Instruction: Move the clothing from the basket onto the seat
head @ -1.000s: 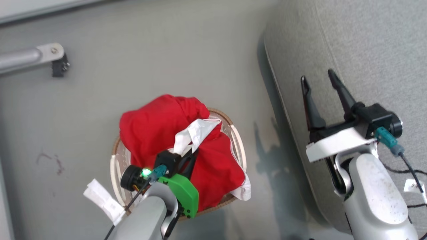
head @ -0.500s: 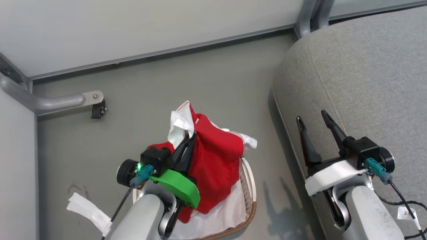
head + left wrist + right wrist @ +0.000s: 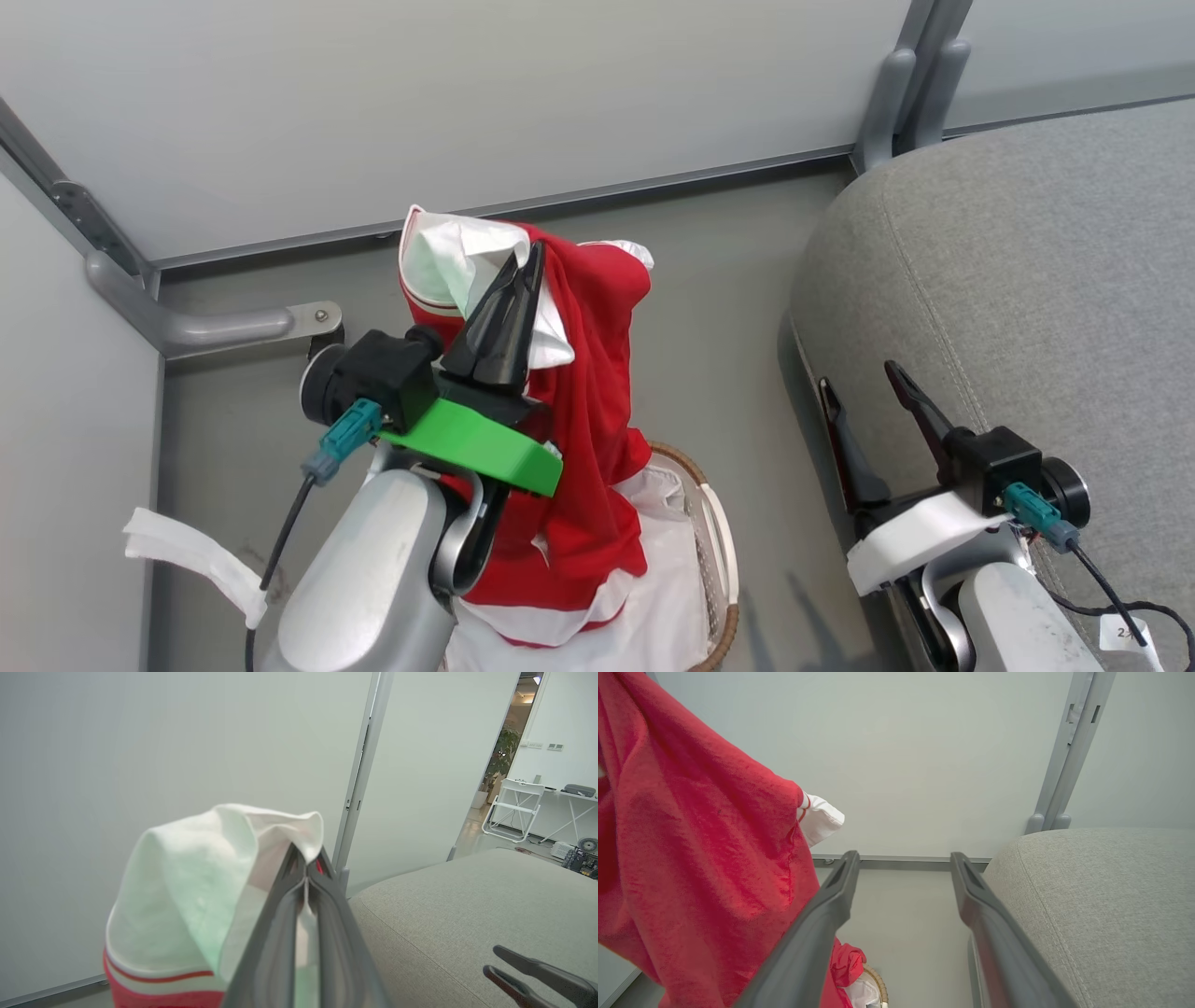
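The left gripper (image 3: 523, 257) is clamping shut on a white-lined fold of the clothing (image 3: 588, 392), which is hanging above the basket (image 3: 721, 523), its hem reaching the white liner (image 3: 658, 616) inside. The right gripper (image 3: 857, 375) is standing wide open and empty at the edge of the seat (image 3: 1027, 280). A grey post (image 3: 910, 84) is rising behind the seat. The left wrist view is showing a white folding chair (image 3: 511, 807) beyond the seat; the right wrist view is catching the basket's woven rim.
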Controlling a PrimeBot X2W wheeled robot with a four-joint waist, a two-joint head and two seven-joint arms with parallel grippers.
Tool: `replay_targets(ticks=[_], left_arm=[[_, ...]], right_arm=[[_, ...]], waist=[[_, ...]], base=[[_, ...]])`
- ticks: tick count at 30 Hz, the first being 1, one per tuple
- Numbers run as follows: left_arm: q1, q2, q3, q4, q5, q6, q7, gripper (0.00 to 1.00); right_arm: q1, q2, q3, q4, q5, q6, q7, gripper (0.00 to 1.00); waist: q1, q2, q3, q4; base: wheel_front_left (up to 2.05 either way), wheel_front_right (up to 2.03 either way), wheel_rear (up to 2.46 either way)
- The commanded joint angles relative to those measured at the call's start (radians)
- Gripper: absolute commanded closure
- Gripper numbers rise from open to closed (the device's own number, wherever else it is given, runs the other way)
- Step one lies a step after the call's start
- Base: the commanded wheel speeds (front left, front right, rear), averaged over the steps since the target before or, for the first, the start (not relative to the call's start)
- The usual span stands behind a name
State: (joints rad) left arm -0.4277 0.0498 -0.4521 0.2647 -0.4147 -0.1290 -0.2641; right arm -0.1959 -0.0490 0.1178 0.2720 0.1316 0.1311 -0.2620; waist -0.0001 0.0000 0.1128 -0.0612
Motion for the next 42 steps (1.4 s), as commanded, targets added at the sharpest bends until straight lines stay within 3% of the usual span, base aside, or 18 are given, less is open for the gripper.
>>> replay_targets(ticks=[1,8,11,19,26,33,34,35,36,37,42], left_arm=[[-0.026,0.002,0.002,-0.013,0.0,-0.002,-0.001,1.0],[-0.06,0.002,-0.028,-0.049,-0.029,0.028,-0.001,1.0],[-0.061,0.002,-0.055,-0.057,-0.043,0.047,-0.001,1.0],[-0.064,0.002,-0.1,-0.083,-0.061,0.076,-0.001,1.0],[-0.086,0.002,-0.152,-0.094,-0.078,0.079,0.0,1.0],[-0.104,0.002,-0.21,-0.102,-0.103,0.085,-0.001,1.0],[-0.106,0.002,-0.216,-0.103,-0.105,0.085,-0.001,1.0],[-0.107,0.002,-0.22,-0.104,-0.106,0.086,-0.001,1.0],[-0.108,0.002,-0.224,-0.104,-0.108,0.086,-0.001,1.0],[-0.108,0.002,-0.228,-0.105,-0.108,0.087,-0.001,1.0],[-0.11,0.002,-0.239,-0.105,-0.111,0.09,-0.001,1.0]], right_arm=[[0.015,-0.004,0.005,0.005,0.0,-0.001,-0.005,0.0],[0.027,-0.003,0.08,0.005,0.008,-0.001,-0.005,0.0],[0.019,-0.003,0.212,-0.016,0.056,-0.001,-0.005,0.0],[-0.06,-0.003,0.423,0.01,0.097,-0.001,-0.004,0.0],[-0.164,-0.004,0.455,0.128,0.054,-0.001,-0.004,0.0],[-0.222,-0.004,0.499,0.226,0.088,-0.001,-0.004,0.0],[-0.225,-0.005,0.497,0.239,0.092,-0.001,-0.004,0.13],[-0.226,-0.004,0.494,0.252,0.097,-0.001,-0.004,0.75],[-0.225,-0.004,0.49,0.265,0.104,-0.001,-0.004,0.93],[-0.223,-0.004,0.489,0.277,0.111,-0.001,-0.004,1.0],[-0.21,-0.004,0.494,0.315,0.13,-0.001,-0.004,1.0]], waist=[[0.0001,0.0,-0.013,0.011],[0.0001,0.0,-0.029,0.021],[0.0001,0.0,-0.031,0.029],[0.0001,0.0,-0.019,0.05],[0.0001,0.0,-0.005,0.085],[0.0001,0.0,0.002,0.126],[0.0001,0.0,0.003,0.13],[0.0001,0.0,0.004,0.133],[0.0001,0.0,0.004,0.136],[0.0001,0.0,0.004,0.139],[0.0001,0.0,0.007,0.143]], base=[[0.0,0.0,0.0],[0.0,0.0,0.0],[0.0,0.0,0.0],[0.0,0.0,0.0],[0.0,0.0,0.0],[0.0,0.0,0.0],[0.0,0.0,0.0],[0.0,0.0,0.0],[0.0,0.0,0.0],[0.0,0.0,0.0],[0.0,0.0,0.0]])
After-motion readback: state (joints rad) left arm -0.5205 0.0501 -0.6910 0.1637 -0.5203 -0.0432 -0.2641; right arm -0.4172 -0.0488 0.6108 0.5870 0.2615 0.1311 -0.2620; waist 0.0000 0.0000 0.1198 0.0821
